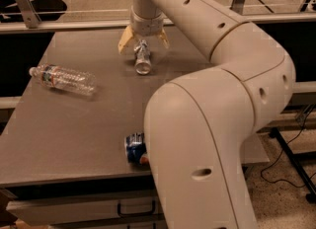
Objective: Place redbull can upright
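Note:
The redbull can [142, 60] is a slim silver can lying on its side on the grey table [74, 119], far centre, its shiny round end facing the camera. My gripper [143, 41] is right above the can's far end, open, with one tan finger [125, 39] to its left and the other finger [162, 39] to its right. The fingers straddle the can's far part and are not closed on it.
A clear plastic water bottle [63, 78] lies on its side at the table's left. A dark blue Pepsi can [135, 148] lies near the front edge, mostly hidden behind my arm [207, 124], which fills the right half of the view. A drawer front [74, 206] runs below the table's edge.

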Motion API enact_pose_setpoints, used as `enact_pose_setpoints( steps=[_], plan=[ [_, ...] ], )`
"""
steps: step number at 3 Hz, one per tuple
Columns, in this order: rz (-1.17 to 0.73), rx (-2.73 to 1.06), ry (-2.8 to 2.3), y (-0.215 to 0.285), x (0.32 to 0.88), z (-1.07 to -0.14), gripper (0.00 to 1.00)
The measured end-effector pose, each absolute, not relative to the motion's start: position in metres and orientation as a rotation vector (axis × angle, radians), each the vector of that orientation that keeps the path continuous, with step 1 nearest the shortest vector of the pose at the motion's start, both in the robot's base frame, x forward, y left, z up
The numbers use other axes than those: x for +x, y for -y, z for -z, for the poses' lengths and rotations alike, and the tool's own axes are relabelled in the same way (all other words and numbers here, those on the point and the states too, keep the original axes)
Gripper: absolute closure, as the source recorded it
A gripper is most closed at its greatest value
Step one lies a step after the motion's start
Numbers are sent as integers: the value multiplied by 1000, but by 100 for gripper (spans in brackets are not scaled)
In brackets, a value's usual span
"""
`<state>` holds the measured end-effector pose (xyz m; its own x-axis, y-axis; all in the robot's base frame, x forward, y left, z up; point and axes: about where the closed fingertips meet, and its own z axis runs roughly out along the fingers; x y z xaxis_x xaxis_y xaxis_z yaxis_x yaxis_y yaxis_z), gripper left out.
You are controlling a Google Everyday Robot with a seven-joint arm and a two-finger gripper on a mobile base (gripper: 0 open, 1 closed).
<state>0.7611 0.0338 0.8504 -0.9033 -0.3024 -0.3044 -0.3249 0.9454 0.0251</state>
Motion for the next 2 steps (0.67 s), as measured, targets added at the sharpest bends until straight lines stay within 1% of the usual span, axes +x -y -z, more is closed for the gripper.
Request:
enact_pose_setpoints(
  steps=[2],
  plan=[
    [-87, -365, -2850, -32, 763, -840, 64]
  ],
)
